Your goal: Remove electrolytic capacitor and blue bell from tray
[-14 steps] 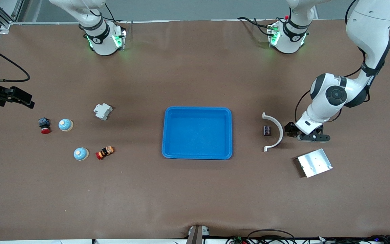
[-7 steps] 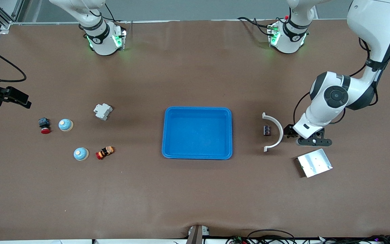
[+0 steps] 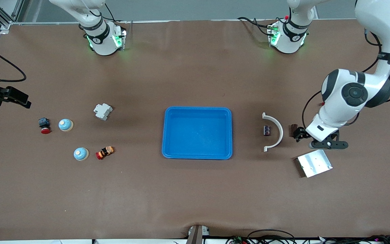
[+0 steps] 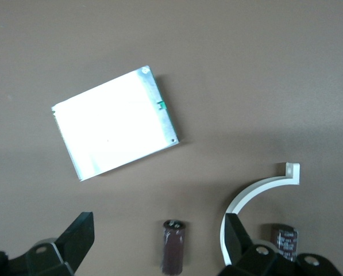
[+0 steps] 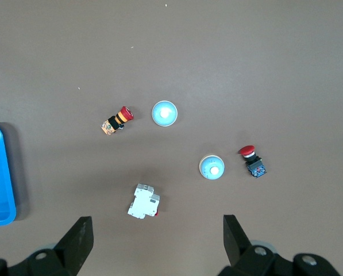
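Blue tray (image 3: 197, 133): empty. Capacitor (image 4: 173, 246), worktop: beneath left tool (image 4: 160, 244), prongs apart, apparently released. Right tool (image 5: 154, 244): apart, idle over bells (image 5: 164, 113).

The tray (image 3: 197, 133) is bright blue; two bells (image 3: 65, 125) (image 3: 80, 154) are light blue, the curved bracket (image 3: 273, 131) white, the metal plate (image 3: 314, 163) silver, the capacitor (image 4: 173, 246) dark brown.

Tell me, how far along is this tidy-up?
It doesn't look done. The blue tray holds nothing. Two blue bells sit toward the right arm's end, and a dark capacitor lies beside the white curved piece. Both tools, left and right, are open and hold nothing. Much seems left.
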You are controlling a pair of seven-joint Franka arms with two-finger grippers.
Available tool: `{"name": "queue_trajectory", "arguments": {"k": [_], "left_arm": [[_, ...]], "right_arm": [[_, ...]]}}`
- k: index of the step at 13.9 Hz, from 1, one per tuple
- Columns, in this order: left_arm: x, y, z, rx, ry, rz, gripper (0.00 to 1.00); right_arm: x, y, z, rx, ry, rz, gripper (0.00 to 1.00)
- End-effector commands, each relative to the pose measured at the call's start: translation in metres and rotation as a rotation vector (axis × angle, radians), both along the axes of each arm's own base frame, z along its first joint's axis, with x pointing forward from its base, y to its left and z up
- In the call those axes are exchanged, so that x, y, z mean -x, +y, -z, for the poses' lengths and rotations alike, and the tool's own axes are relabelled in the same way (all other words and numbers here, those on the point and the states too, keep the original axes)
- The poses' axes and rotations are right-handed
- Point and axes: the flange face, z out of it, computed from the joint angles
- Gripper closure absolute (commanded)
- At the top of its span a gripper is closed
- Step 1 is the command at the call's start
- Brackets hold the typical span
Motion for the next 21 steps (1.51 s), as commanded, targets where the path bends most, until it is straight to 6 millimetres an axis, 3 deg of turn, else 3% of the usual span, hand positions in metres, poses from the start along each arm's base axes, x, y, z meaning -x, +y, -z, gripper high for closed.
{"name": "queue_trajectory", "arguments": {"k": [1,3,7,10,21], "left_arm": [[-0.009,0.009,-0.038,0.001,0.017,0.016,0.0],[-0.01,0.028,-0.047,-0.005,0.004,0.02,0.0],[-0.011,0.034,-0.07,-0.003,-0.025,0.03,0.0],[-0.007,0.034,-0.085,-0.023,-0.013,0.027,0.0],[-0.005,0.029,-0.178,0.062,-0.034,-0.006,0.0]], "right_arm": [[-0.002,-0.003,-0.005,-0.016,-0.007,0.004,0.0],[-0.002,-0.003,-0.004,-0.016,-0.005,0.003,0.0],[-0.001,-0.002,-0.004,-0.016,0.001,0.003,0.0],[-0.001,-0.002,-0.005,-0.016,-0.002,0.001,0.0],[-0.002,-0.004,-0.004,-0.019,-0.005,0.003,0.0]]}}
